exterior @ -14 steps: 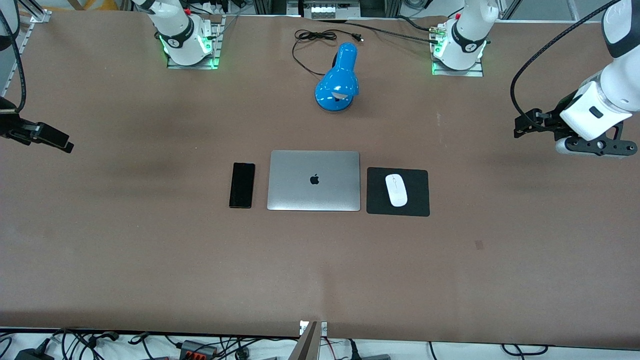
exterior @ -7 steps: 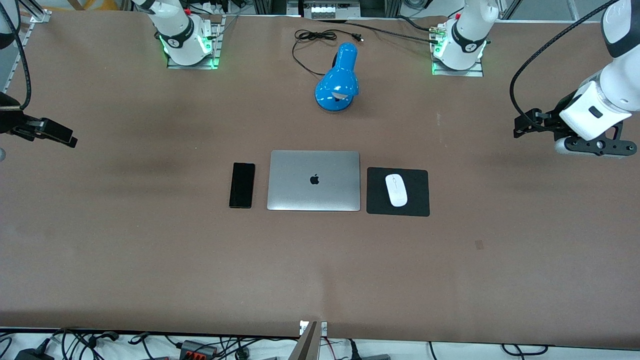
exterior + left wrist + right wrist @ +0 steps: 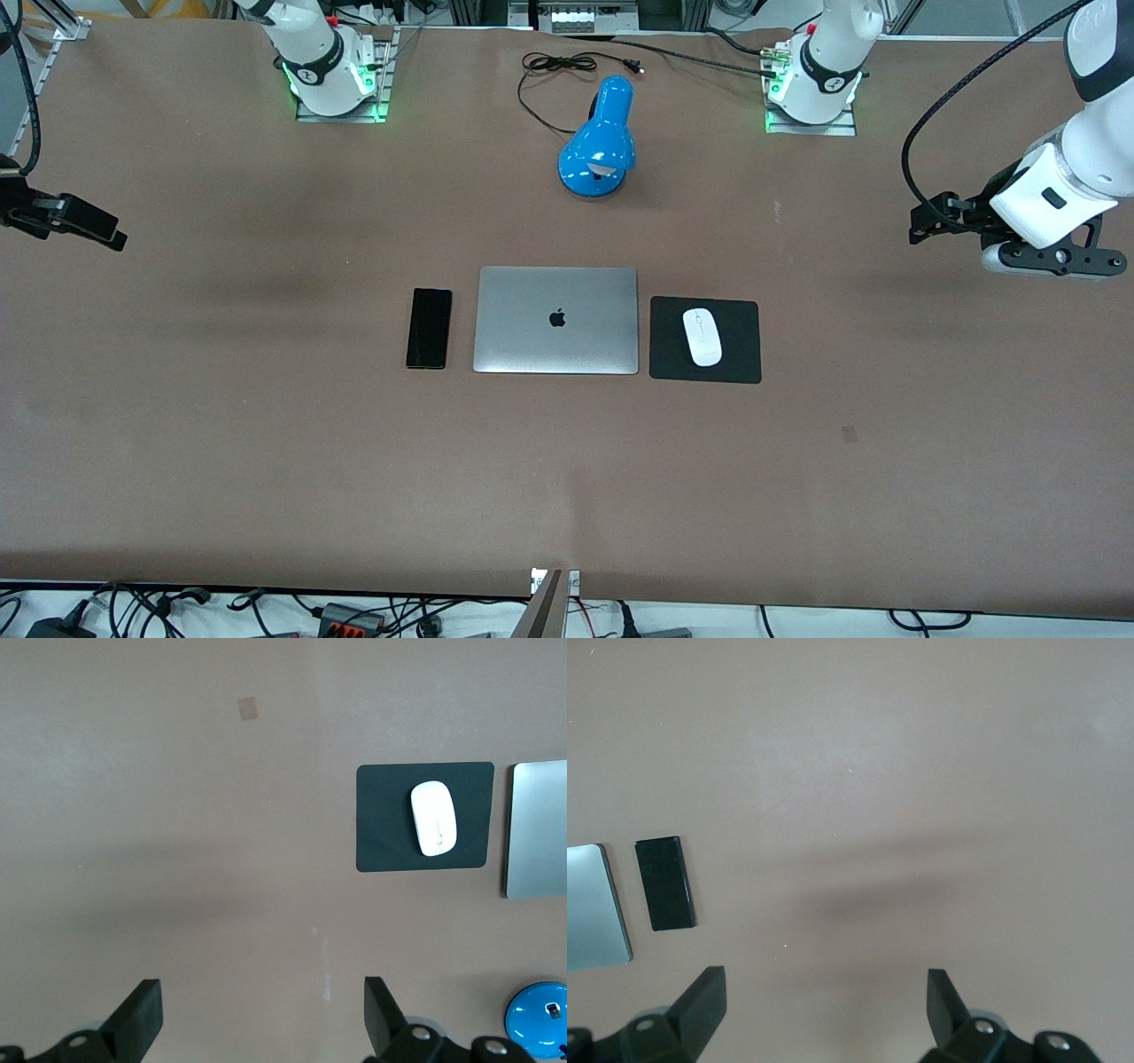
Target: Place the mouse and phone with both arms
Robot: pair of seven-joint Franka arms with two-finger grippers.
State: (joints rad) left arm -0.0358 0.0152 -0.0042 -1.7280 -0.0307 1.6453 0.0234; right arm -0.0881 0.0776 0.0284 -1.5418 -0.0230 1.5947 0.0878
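The phone (image 3: 429,328) lies flat near the middle of the table (image 3: 221,461), just beside the closed laptop (image 3: 556,320) on the side toward the right arm's end. The mouse (image 3: 702,337) sits on the black pad (image 3: 744,354) just beside the laptop toward the left arm's end. Both look already placed. The left gripper (image 3: 926,226) hangs over the table's edge at the left arm's end, jaws spread wide and empty; the right gripper (image 3: 106,237) hangs over the edge at the right arm's end, also spread and empty. Little looks at risk, I judge: only a low sweep back toward the middle could knock the mouse off its pad, push the phone askew, or snag the cord of the blue lamp (image 3: 598,146).
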